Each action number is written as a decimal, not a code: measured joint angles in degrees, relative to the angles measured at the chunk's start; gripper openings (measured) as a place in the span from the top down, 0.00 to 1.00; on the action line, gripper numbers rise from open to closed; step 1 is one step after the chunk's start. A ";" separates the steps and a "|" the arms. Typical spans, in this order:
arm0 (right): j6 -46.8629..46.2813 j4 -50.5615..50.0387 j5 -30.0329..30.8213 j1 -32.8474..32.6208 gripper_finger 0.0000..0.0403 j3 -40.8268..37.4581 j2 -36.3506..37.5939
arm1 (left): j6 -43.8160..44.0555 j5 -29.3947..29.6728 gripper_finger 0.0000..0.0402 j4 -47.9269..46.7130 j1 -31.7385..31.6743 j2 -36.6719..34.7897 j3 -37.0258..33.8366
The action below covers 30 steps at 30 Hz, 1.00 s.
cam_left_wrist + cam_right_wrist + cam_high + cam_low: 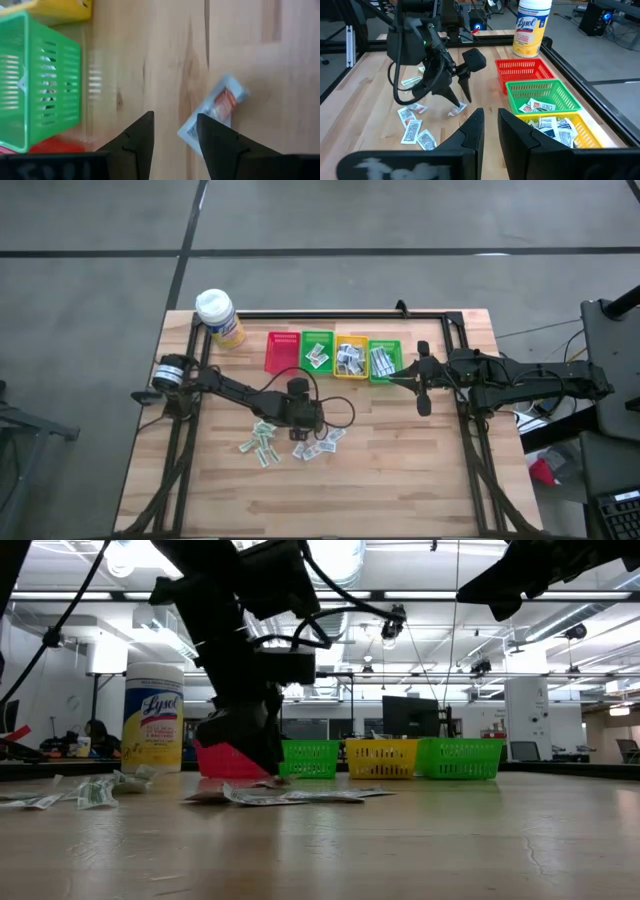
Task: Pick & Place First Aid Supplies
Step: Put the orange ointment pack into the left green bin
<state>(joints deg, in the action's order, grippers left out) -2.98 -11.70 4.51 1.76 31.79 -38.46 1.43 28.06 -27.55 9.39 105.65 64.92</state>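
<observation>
The left gripper [322,423] is down at the counter [400,480] among the scattered first aid packets [262,445], its fingers [137,142] spread, one touching a single packet [212,112] that lies flat on the wood, not pinched. More packets sit in the green basket [318,352], yellow basket [350,358] and right-hand green basket [385,360]. The right gripper [425,380] hovers by the right-hand green basket, its fingers [470,131] slightly parted around nothing.

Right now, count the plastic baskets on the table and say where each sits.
4, in one row along the table's far side: the red basket nearest the Lysol canister, then a green basket, the yellow basket, and a second green basket. None appears hidden.
</observation>
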 joint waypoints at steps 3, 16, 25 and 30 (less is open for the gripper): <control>0.00 0.00 0.00 -0.01 0.87 0.00 0.01 | 1.74 0.01 0.63 -0.04 0.07 -0.55 0.80; 0.00 -0.02 0.00 0.00 0.87 0.00 0.01 | 18.37 -10.58 0.63 -0.46 0.46 -0.94 4.86; 0.20 -0.02 0.00 0.00 0.87 0.00 0.01 | 26.22 -11.72 0.63 -0.39 0.59 -0.94 4.86; 0.20 -0.02 0.00 0.00 0.87 0.00 0.00 | 28.85 -11.70 0.63 -0.37 0.61 -0.94 4.86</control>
<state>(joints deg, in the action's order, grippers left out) -2.79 -11.73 4.51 1.76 31.79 -38.46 30.28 16.36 -27.92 10.00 104.71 69.78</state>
